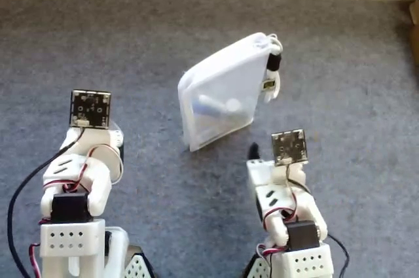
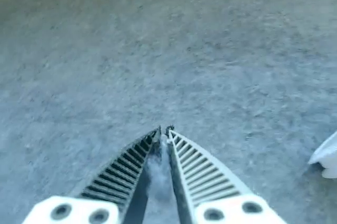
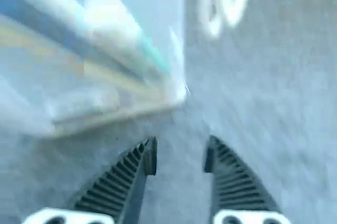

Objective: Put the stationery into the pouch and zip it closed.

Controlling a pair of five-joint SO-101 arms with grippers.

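The pouch lies flat in the middle of the grey mat. It's a clear, whitish thing set at an angle, with one corner pointing toward the arms. The stationery is inside it: you can make out a bluish pen shape and a pale round end through the plastic, and the right wrist view shows those same long shapes as blue and yellowish streaks pressed against the pouch wall. Up at the far right corner sits the black zip pull, with a white ring hanging just below it on the mat. Whether the zip is run fully shut, I can't tell from here.

Now to the right claw. It's about half open with nothing between the fingers, low over the mat and just short of the pouch's near edge. From above, its dark tip peeks out right beside the pouch's lower corner, close but apart from it. The right arm is folded behind it.

Over to the left claw, where the fingertips are pinched together with nothing gripped. It's aimed at bare mat, and a sliver of the pouch shows at the edge of its view. The left arm sits well apart from the pouch.
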